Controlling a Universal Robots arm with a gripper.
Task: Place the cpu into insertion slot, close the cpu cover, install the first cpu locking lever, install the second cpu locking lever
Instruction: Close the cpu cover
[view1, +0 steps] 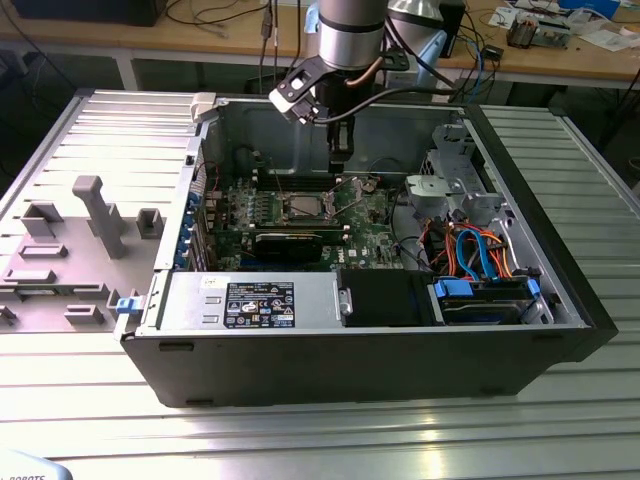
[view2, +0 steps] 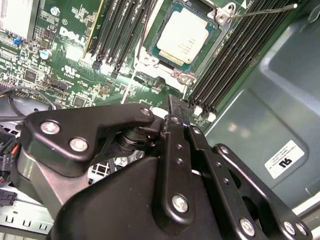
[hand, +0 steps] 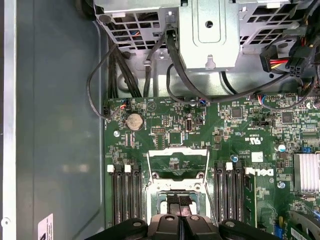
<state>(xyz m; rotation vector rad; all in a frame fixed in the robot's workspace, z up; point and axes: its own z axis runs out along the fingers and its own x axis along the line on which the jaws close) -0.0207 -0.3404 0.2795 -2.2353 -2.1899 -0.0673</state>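
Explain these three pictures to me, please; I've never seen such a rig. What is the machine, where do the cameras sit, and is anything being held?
The machine is a robot arm reaching down into an open computer case, which lies on a ribbed metal table. The exterior view watches from outside. Both wrist views come from cameras riding on the arm, looking past its black jaws at the green motherboard. In the second wrist view the cpu already lies in its slot. In the first wrist view the cover stands open. The jaws hang just above the slot, shut, with nothing between them.
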